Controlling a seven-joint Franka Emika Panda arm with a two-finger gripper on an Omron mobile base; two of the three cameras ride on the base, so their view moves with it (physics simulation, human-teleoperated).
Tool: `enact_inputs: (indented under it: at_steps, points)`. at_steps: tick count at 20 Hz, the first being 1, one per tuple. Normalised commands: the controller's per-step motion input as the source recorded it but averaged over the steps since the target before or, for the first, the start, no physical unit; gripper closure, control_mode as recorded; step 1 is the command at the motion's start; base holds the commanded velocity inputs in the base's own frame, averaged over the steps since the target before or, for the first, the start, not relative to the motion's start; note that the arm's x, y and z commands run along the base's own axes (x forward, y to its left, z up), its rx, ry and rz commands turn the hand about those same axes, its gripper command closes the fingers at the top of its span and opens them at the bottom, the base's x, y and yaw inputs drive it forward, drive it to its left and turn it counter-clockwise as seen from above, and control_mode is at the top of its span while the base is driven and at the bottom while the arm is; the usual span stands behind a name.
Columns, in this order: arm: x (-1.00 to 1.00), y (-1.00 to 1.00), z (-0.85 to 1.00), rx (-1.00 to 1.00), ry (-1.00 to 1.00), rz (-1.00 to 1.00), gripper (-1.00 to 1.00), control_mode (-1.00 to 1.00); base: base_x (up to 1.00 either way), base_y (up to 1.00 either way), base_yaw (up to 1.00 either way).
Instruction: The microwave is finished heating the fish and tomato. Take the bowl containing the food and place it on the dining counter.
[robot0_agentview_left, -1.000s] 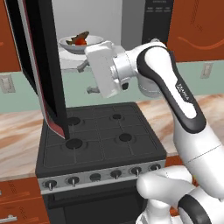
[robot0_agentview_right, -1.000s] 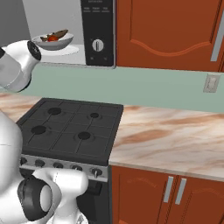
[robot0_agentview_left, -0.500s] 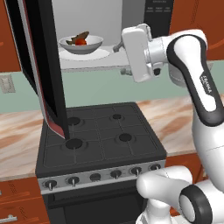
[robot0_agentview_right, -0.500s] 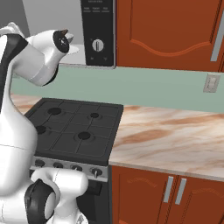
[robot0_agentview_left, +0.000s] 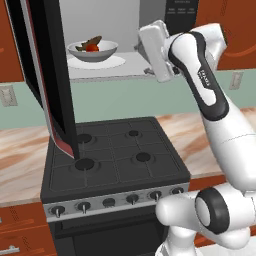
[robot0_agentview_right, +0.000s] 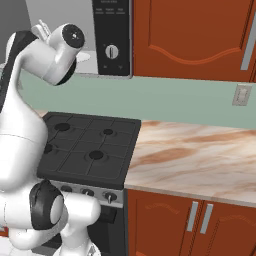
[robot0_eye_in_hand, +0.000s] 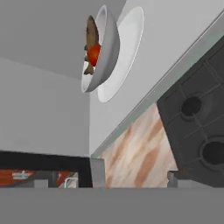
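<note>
Reaching up beside the open microwave (robot0_agentview_left: 100, 45), the end effector (robot0_eye_in_hand: 135, 177) is spread, apart from the bowl (robot0_agentview_left: 92, 50).

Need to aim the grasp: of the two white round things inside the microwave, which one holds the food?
The bowl, the raised deep one with the fish and tomato in it. The flat turntable disc lies beneath it, carrying just the bowl.
</note>
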Motion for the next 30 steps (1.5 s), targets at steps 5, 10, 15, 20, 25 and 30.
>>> enact_inputs:
  at_steps: [5,10,15,20,25,30]
  points:
    - [0.68,0.19,-0.07,-0.02,0.04,-0.16,-1.00,-1.00,0.00,0.00,0.00]
    - [0.96,-0.27,-0.16,0.00,0.11,-0.13,-1.00,-1.00,0.00,0.00,0.00]
    - [0.31,-0.05,0.00,0.00,0.06,-0.03,-1.00,-1.00,0.00,0.00,0.00]
    - [0.64,0.03,0.00,0.00,0.03,-0.01,-1.00,-1.00,0.00,0.00,0.00]
    - [0.26,0.05,-0.02,0.00,0.01,-0.01,-1.00,-1.00,0.00,0.00,0.00]
    - [0.54,0.24,0.00,0.00,0.01,-0.01,-1.00,-1.00,0.00,0.00,0.00]
